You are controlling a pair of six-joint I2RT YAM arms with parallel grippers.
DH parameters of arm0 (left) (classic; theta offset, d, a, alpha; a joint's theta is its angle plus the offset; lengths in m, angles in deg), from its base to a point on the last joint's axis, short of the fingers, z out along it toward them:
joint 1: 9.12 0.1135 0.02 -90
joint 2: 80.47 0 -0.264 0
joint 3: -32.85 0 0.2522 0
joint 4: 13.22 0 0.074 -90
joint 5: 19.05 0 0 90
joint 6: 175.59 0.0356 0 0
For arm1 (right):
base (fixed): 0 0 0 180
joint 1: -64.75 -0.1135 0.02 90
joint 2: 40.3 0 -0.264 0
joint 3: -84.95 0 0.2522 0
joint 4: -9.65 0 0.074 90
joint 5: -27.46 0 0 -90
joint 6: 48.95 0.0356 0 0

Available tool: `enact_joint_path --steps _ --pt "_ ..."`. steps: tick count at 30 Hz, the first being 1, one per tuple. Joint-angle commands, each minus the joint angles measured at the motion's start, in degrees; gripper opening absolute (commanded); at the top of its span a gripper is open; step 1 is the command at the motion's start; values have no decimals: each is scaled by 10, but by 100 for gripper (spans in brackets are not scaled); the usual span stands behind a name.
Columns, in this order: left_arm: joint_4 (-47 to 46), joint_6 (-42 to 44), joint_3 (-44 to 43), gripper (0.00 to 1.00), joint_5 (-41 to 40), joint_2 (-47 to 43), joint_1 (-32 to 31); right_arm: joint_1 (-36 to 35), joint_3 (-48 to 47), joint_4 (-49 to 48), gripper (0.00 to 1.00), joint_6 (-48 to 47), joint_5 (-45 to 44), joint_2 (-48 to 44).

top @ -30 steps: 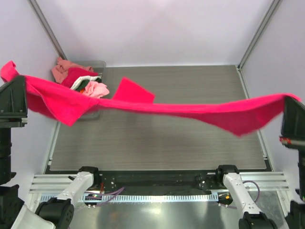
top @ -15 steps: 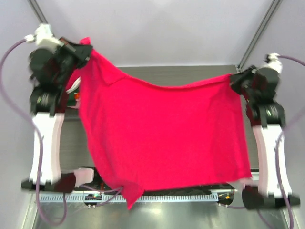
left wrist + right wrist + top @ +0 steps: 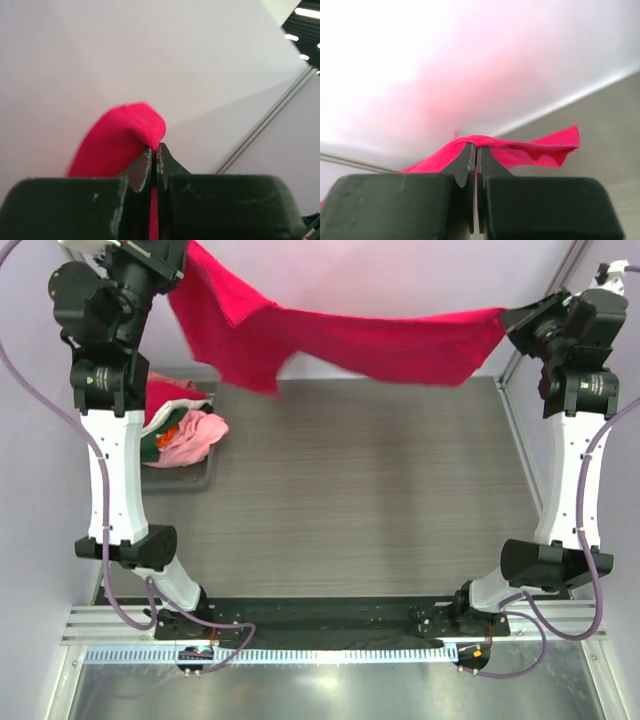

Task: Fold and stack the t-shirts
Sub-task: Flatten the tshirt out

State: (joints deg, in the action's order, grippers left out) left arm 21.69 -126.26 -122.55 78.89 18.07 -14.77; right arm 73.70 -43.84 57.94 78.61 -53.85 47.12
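One crimson-red t-shirt hangs stretched in the air above the far end of the table. My left gripper and right gripper are each clenched on one end of it. Other t-shirts lie heaped in a grey bin at the table's far left.

Crimson t-shirt cut by top edge, its hanging flap blurred, t-shirt pile half hidden behind left arm

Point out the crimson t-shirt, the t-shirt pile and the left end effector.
crimson t-shirt (image 3: pixel 380 345): top view, stretched middle.
t-shirt pile (image 3: pixel 195 435): top view, pink tee.
left end effector (image 3: pixel 155 150): left wrist view, between fingertips.
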Motion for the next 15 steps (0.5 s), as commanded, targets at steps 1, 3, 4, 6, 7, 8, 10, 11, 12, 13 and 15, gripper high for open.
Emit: enact_joint_path --steps 1,3,4,6,7,8,10,11,12,13,15 --pt "-133 50 58 0 -16 -6 -5 11 -8 -29 1 39 97 50" --pt "-120 77 66 0 -18 11 -5 20 33 -65 1 58 121 62" --pt "-113 81 93 0 -3 16 -5 24 54 -81 1 63 133 65" --pt "-121 81 152 0 10 3 -5 32 123 -103 1 73 144 68" --pt "-143 81 188 0 16 -9 -8 40 147 -123 1 75 144 67" --pt "-159 80 276 0 17 -39 -9 44 194 -132 1 77 142 68" --pt "-208 80 363 0 3 -76 -21 58 266 -163 1 82 140 66" --pt "-224 81 450 0 -15 -114 -24 63 284 -171 1 82 138 64" --pt "-237 82 483 0 -23 -131 -28 66 302 -182 1 82 138 63" --pt "-260 88 520 0 -35 -146 -36 70 331 -186 1 80 138 58" --pt "-263 95 587 0 -64 -186 -40 73 354 -188 1 69 122 42"
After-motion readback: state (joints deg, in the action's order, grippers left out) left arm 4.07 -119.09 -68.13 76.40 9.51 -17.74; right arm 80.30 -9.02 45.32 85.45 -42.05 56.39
